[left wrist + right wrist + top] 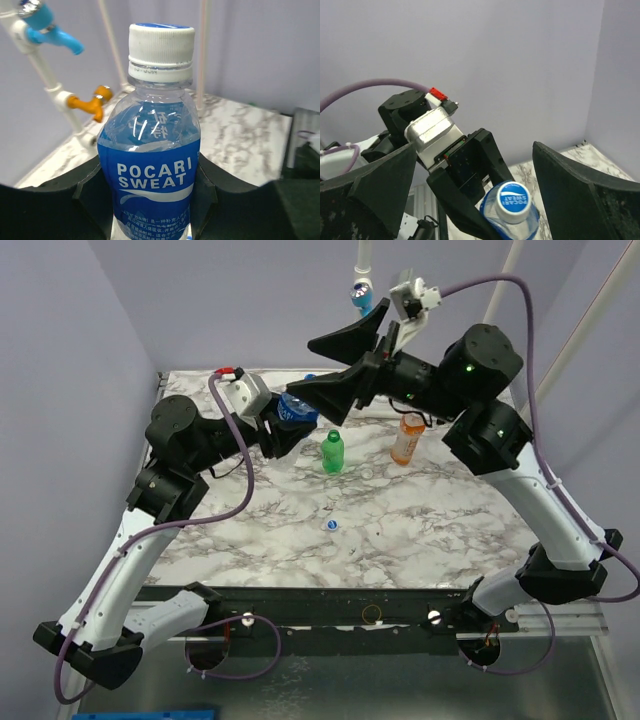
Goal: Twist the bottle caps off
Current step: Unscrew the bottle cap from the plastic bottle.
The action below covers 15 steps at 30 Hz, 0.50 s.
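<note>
A clear bottle with a blue Pocari Sweat label [150, 165] is clamped at its body by my left gripper [150, 205], whose black fingers [85, 200] press on both sides of the label. Its white cap with a blue top [161, 50] sits on the neck. My right gripper [477, 165] hangs wide open over that cap [514, 200], its fingers [585, 195] well apart from it. From above, the held bottle [297, 408] is raised at the table's back left, with the right gripper [301, 366] just above it. A green bottle [332, 452] and an orange bottle [407, 438] stand upright mid-table.
One loose white and blue cap [332, 525] lies on the marble table [440, 530] nearer the front. White pipes with a blue fitting [50, 32] and an orange fitting [92, 105] rise behind the table's back edge. Lilac walls enclose the back and sides.
</note>
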Each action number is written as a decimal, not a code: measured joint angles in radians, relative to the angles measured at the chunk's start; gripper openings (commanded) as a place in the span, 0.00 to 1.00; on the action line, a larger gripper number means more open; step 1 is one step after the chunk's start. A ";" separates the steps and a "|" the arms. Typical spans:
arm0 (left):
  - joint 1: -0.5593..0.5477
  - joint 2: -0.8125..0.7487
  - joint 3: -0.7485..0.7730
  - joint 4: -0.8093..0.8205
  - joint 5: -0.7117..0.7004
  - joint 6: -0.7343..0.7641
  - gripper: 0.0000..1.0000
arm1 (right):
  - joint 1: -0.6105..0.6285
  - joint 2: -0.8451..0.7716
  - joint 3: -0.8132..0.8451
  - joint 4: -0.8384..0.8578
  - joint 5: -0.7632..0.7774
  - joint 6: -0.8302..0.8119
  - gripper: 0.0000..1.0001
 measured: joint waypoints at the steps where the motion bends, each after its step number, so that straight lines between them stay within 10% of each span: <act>1: -0.005 0.000 -0.015 0.003 -0.044 0.040 0.00 | 0.024 0.010 0.010 -0.023 0.048 -0.020 1.00; 15: -0.045 -0.014 -0.077 0.095 -0.237 0.194 0.00 | 0.075 -0.005 -0.151 -0.019 0.439 -0.108 0.70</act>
